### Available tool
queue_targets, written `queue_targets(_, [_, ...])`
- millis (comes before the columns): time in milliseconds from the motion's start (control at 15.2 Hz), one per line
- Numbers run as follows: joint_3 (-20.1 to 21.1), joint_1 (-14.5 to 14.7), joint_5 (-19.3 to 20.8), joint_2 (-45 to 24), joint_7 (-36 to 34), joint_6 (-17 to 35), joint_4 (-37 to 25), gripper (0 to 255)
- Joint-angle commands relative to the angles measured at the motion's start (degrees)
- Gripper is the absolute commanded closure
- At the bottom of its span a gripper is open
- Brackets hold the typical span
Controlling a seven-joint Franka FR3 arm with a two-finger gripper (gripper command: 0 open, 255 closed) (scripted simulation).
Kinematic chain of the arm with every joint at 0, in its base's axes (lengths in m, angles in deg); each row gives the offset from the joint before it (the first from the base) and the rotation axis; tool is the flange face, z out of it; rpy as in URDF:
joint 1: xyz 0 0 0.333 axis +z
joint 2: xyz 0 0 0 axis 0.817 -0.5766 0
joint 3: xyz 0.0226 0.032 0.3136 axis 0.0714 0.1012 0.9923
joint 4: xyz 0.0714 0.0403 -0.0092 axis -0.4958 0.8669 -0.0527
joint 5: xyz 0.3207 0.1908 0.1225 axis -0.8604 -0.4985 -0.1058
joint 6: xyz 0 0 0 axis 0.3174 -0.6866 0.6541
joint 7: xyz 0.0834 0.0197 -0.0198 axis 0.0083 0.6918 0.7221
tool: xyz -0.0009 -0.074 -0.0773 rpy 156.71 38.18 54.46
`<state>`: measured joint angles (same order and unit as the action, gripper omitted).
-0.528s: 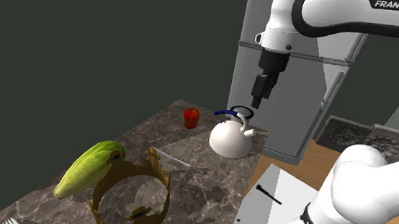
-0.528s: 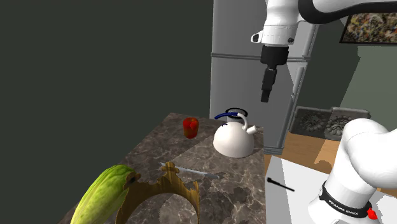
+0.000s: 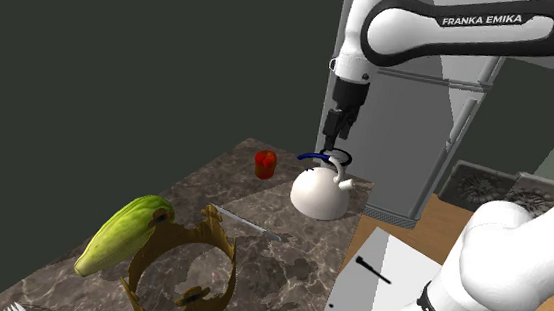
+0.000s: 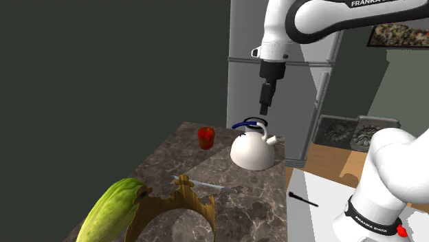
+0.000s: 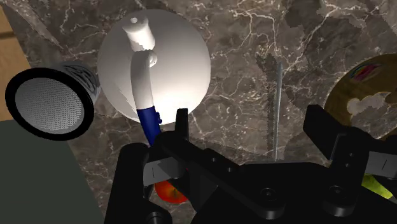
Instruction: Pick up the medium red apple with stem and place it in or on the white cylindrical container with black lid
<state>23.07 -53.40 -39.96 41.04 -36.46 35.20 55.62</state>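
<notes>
Red and glossy, the apple point(image 3: 265, 164) sits on the marble desk point(image 3: 261, 219), near the kettle point(image 3: 322, 193) on the side away from its spout. My gripper point(image 3: 328, 143) hangs above the kettle's blue handle point(image 3: 315, 155), spread wide and carrying nothing. I judge the apple light, firm and rigid, but smooth and round, so it could squirt out of a shallow pinch or roll if nudged. I would come straight down and close across its widest girth. It looks upright, darker on top, so its stem axis should point up. Being near-round, it has hardly any long axis. The stem itself I cannot make out. The cylindrical container point(image 5: 48, 102) stands just beside the kettle, by the desk's edge.
</notes>
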Motion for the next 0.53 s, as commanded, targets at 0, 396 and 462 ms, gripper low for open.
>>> queue_targets(0, [-1.0, 0.0, -0.2, -4.2, 1.4, 3.0, -1.4, 0])
queue_targets(396, [-3.2, 0.3, -1.9, -16.9, 5.4, 10.2, -7.0, 0])
queue_targets(462, [-3.5, 0.4, -2.4, -19.0, 6.1, 11.2, -8.2, 0])
